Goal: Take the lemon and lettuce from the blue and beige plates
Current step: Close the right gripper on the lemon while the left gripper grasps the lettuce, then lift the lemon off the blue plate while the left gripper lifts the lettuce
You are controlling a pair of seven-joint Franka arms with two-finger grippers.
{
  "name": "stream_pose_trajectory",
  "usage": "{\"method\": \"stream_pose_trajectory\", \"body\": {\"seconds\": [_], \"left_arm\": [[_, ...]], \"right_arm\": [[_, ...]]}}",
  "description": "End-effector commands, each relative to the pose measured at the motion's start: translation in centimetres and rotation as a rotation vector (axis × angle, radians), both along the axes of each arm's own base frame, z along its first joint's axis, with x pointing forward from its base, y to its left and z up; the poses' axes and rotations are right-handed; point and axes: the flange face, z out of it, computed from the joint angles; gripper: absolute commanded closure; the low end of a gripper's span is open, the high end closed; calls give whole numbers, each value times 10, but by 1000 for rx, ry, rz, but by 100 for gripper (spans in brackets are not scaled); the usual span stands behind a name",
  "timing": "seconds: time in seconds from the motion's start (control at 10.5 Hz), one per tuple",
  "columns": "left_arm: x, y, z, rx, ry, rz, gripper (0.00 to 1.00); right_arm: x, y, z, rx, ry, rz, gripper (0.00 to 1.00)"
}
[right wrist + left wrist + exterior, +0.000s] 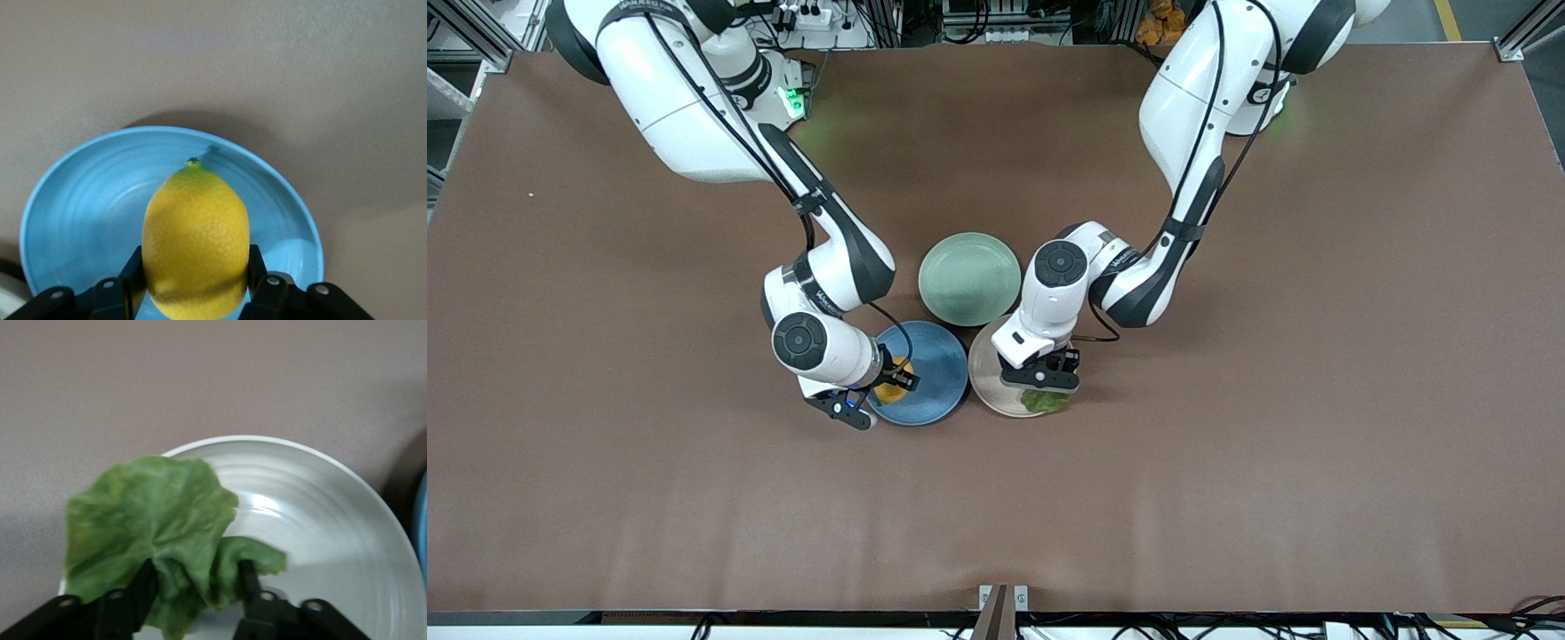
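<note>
Gripping the lemon (195, 241) between its two black fingers (127, 273), the right tool (882, 378) is over the blue plate (935, 378). In the right wrist view the fingers press on both sides of the yellow fruit, and its small green tip points away from the camera. The fruit is over the edge of the blue plate that is toward the right arm's end of the worktop (605, 462).

The left tool (1045, 384) is closing on the lettuce (163, 533). In the left wrist view its two dark fingers (248, 583) stand apart on either side of the wrinkled lower part of the green leaf, and the wider part of the leaf spreads out over the rim of the beige plate (320, 520). In the front view the leaf shows just under the tool, at the edge of the beige plate that is nearer to the front camera.

The two plates lie side by side, almost touching, near the middle of the worktop, the blue one toward the right arm's end and the beige one toward the left arm's end. A pale green plate (969, 278) lies just beside both of them, closer to the edge of the worktop where the robot bases stand. Whether the lemon and the leaf touch their plates, I cannot tell.
</note>
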Motion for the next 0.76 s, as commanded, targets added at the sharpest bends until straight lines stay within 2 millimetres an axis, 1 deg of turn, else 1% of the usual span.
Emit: {"method": "stream_pose_trajectory", "body": {"seconds": [0.0,0.1,0.19,0.38,0.48,0.57,0.67], "left_arm": [[-1,-5,1,8,-23,10,80],[0,-5,4,11,-24,10,96],[1,-2,5,19,-28,8,100],[9,12,4,55,-34,15,100],[11,18,8,95,-30,6,100],[12,22,20,123,-17,9,100],[13,23,33,134,-8,20,100]], "right_arm": [[8,-4,21,1,-15,-4,100],[15,-14,39,-1,10,-10,100],[22,-27,59,-6,43,15,100],[27,-69,98,-10,85,94,100],[30,-99,111,-9,106,130,100],[33,-130,120,-2,122,171,100],[36,-163,123,6,135,215,100]]}}
